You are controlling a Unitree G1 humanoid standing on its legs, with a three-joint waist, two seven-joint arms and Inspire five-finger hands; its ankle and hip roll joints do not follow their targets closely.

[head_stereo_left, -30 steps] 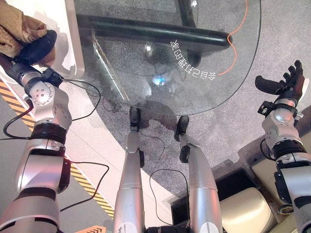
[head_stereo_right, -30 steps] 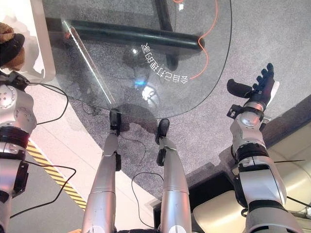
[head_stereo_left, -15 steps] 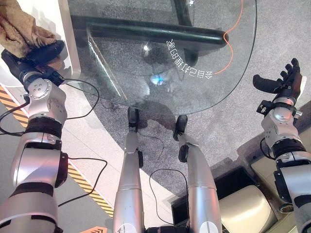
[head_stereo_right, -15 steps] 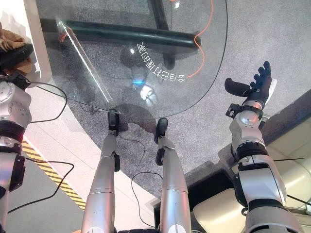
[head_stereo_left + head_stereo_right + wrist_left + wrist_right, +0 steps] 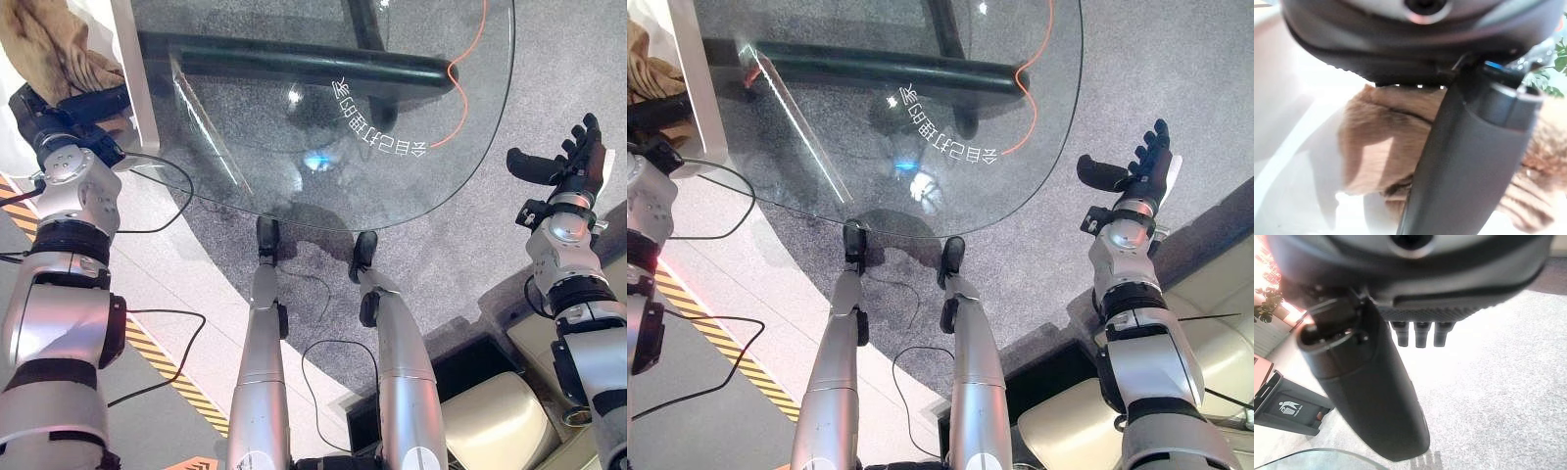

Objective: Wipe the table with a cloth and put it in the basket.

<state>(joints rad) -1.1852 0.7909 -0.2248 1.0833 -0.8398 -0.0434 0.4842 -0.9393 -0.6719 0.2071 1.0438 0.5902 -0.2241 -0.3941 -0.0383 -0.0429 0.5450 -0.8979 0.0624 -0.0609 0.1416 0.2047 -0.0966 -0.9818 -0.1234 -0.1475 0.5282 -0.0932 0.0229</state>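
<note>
Tan cloth (image 5: 51,44) bunches in the left hand (image 5: 83,103), thumb clamped over it, held above a white ledge (image 5: 132,59) beside the glass surface (image 5: 392,186); over the last second it has come down. White characters (image 5: 377,117), mirrored and unreadable, mark the glass near an orange cable (image 5: 470,69). Far right, the right hand (image 5: 573,166) stays spread and holds nothing.

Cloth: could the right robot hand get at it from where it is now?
Probably not. The cloth is gripped by the left robot hand at the table's far left, while the open right robot hand is beyond the glass table's right edge.
</note>
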